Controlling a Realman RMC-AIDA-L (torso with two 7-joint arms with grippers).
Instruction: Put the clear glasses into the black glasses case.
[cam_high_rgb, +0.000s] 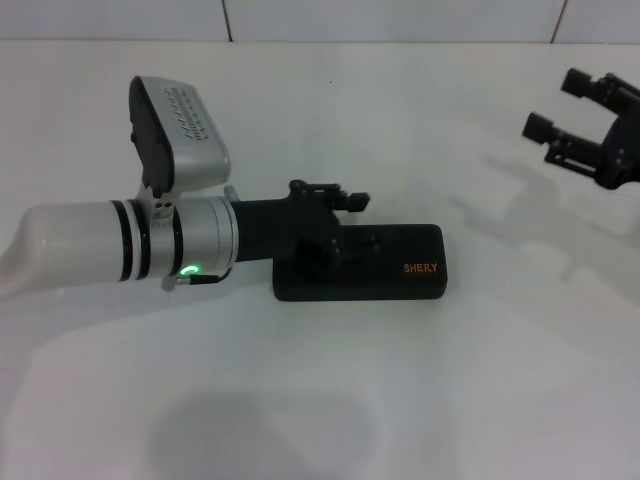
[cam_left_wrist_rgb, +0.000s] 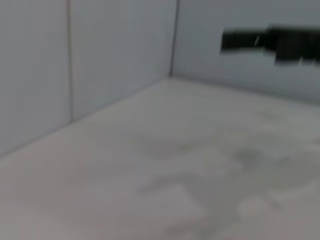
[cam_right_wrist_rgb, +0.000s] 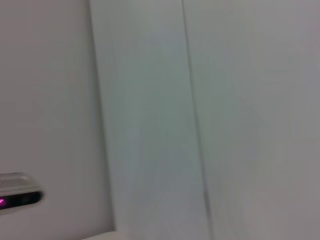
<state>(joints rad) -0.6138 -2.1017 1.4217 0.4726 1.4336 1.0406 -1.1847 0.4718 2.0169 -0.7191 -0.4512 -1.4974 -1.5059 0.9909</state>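
**Left hand over the closed case**

In the head view we see the case lying flat on the white worktop, near the middle. Its lid is down, and the orange "SHERY" lettering is on the top, toward the right end. The glasses we cannot find in any view; with the lid closed, we cannot tell if they are inside.

The left arm reaches in from the left side, with a green light on its wrist. The left hand is over the left part of the case and seems to touch the lid, but we cannot be sure of the contact. Its fingers are black against the black case, but it is part open, and it does not have hold of anything.

The right hand is up at the far right, well apart from the case. Its two fingers stand spread with a clear gap between them, and nothing is between them.

The left wrist view shows the bare worktop, the wall panels, and the right hand as a dark blurred shape far off. The right wrist view shows the wall and, at the lower left, a grey device with a pink light.
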